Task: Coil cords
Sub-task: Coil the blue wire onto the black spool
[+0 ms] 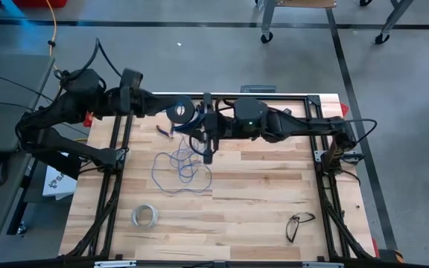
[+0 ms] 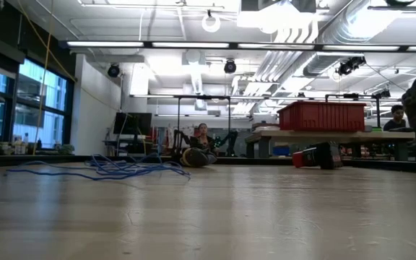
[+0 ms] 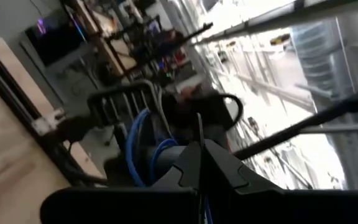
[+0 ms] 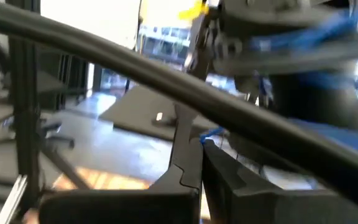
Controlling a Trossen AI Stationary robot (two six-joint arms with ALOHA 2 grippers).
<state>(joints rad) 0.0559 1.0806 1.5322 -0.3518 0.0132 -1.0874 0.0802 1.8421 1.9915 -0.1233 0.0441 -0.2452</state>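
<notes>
Winding seems underway: the left gripper (image 1: pixel 167 102) is up at the spool (image 1: pixel 180 112), its grip not clear, while the right gripper (image 1: pixel 208 155), beside the spool, pinches the wire (image 1: pixel 179 167) taut.

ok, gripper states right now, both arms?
Left gripper: shut, up at the spool; wire runs at its fingertips, grip not clear.
Right gripper: shut, blue wire at its tips; whether pinched cannot be told.
</notes>
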